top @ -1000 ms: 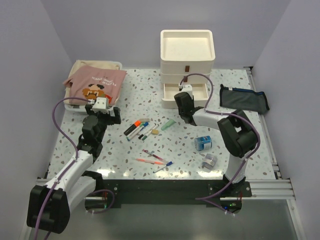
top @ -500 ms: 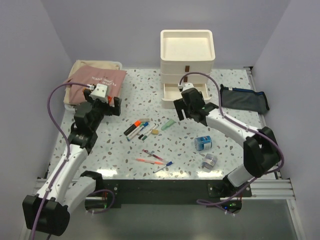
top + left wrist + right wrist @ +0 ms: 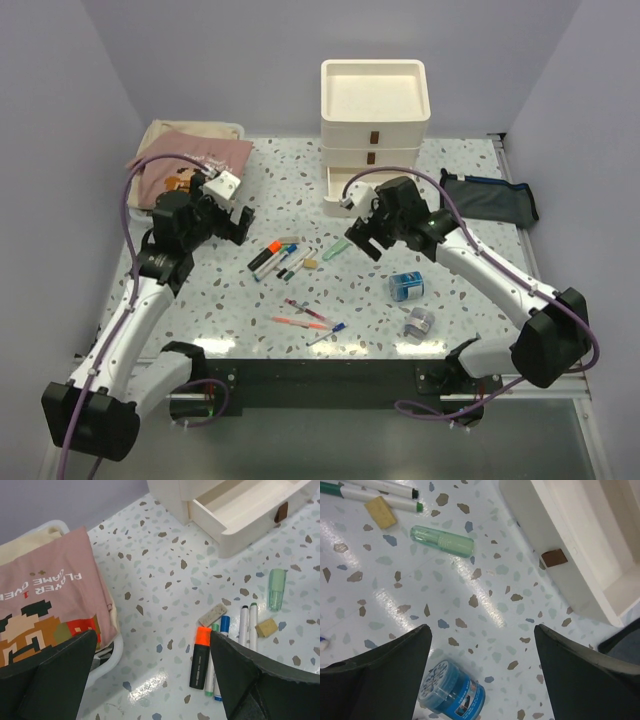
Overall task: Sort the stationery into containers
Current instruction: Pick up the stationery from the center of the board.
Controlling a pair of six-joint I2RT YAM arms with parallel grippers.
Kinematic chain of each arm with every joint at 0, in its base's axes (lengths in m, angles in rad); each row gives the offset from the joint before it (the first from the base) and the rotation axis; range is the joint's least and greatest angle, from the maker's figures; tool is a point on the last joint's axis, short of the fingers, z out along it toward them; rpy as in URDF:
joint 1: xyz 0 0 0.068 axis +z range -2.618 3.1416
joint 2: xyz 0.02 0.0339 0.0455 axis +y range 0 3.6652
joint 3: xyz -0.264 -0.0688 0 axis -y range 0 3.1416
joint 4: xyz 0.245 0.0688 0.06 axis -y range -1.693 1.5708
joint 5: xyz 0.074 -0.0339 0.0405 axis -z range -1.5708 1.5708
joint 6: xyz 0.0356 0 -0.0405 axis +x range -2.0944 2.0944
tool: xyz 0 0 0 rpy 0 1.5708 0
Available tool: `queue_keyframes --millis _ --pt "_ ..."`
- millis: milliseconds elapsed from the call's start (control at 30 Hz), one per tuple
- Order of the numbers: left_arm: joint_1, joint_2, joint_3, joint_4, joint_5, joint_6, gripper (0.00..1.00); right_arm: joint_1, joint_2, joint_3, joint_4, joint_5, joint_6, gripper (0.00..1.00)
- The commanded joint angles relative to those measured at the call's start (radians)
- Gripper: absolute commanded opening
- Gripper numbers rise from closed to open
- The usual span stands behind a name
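right fingers (image 3: pixel 375 665) spread, empty, near pale-green highlighter (image 3: pixel 442 541); left fingers (image 3: pixel 45 680) spread near markers (image 3: pixel 201 655); highlighter may roll away if pinched off-centre

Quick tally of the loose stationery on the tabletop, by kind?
Markers: 5
Highlighter: 1
Thin pens: 3
Erasers: 2
Jars: 2
Total: 13
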Motion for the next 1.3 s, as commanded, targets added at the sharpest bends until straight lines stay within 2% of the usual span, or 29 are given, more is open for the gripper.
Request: queue_keyframes --millis 0,267,400,567,767,900,1067,1267 --pt "-0.055 0.062 0.085 -0.08 0.011 0.078 1.0 0.003 -0.022 0.017 0.037 -0.163 -0.159 0.85" --pt "-0.135 0.125 0.11 -0.155 -0.014 0.116 1.0 0.004 0.068 0.123 0.049 -0.266 -0.22 0.82" --pt "-0.145 0.139 0.108 -0.198 -0.041 0.144 1.0 0.004 0.065 0.12 0.068 -0.231 -0.194 0.81" --pt "-0.152 0.163 0.108 -0.203 -0.029 0.149 1.0 -0.001 -0.03 0.054 -0.022 -0.179 -0.246 0.81" --pt "-0.179 0.243 0.153 -0.207 -0.048 0.172 1.0 -0.039 -0.106 0.029 -0.133 -0.143 -0.082 0.83" --pt "-0.188 0.286 0.165 -0.204 -0.052 0.195 1.0 -0.039 -0.166 -0.009 -0.136 -0.074 -0.125 0.85" --pt "-0.198 0.36 0.15 -0.204 -0.112 0.221 1.0 -0.042 -0.148 0.038 -0.208 -0.043 -0.213 0.85" --pt "-0.221 0.479 0.219 -0.232 -0.21 0.167 1.0 -0.044 -0.117 0.049 -0.188 -0.034 -0.193 0.85"
